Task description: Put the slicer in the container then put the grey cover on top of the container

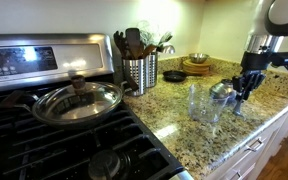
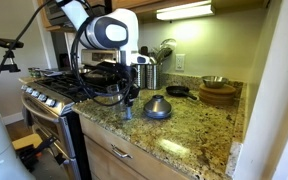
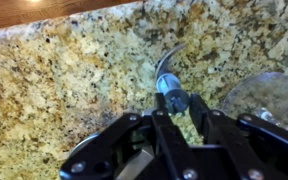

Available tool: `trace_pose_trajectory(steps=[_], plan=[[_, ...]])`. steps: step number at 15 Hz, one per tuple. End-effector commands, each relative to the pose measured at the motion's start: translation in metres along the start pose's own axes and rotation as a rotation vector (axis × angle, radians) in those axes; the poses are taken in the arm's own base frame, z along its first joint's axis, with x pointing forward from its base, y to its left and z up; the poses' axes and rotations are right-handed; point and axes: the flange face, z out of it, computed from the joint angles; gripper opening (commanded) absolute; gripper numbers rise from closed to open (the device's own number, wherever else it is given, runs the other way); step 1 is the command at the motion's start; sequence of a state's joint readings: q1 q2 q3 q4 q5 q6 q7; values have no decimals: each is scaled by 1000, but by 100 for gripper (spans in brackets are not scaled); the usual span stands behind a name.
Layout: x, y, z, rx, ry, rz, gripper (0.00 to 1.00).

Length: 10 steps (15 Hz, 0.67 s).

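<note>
The slicer point(image 3: 166, 80), a curved metal blade on a blue-grey hub, lies on the speckled granite counter in the wrist view. My gripper point(image 3: 179, 97) is down over it, open, a fingertip on each side of the hub. The clear container point(image 3: 274, 95) stands just right of the slicer, and it also shows in an exterior view as the cup point(image 1: 202, 100). The grey cover point(image 1: 221, 91) rests dome-up on the counter on the other side of my gripper from the cup. The cover point(image 2: 157, 108) sits beside my gripper point(image 2: 127, 108).
A steel utensil holder point(image 1: 139, 72) and a stove with a glass pan lid point(image 1: 79, 100) stand to one side. A small black pan point(image 1: 174, 75), a wooden board point(image 1: 196, 68) and a bowl point(image 1: 198, 58) sit at the back. The counter's front edge point(image 1: 254, 135) is close.
</note>
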<state>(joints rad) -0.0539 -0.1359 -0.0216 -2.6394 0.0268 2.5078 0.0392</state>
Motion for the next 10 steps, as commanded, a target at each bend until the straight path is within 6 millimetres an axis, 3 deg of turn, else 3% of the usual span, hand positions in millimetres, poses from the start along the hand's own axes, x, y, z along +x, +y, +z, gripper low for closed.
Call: trace_pose_trajectory(steps=[1, 5, 7, 9, 10], plan=[[1, 4, -1, -7, 17, 12, 35], [1, 4, 3, -4, 7, 14, 46], [1, 5, 4, -3, 6, 14, 29], [1, 5, 6, -1, 2, 15, 25], [1, 5, 6, -2, 1, 15, 18]])
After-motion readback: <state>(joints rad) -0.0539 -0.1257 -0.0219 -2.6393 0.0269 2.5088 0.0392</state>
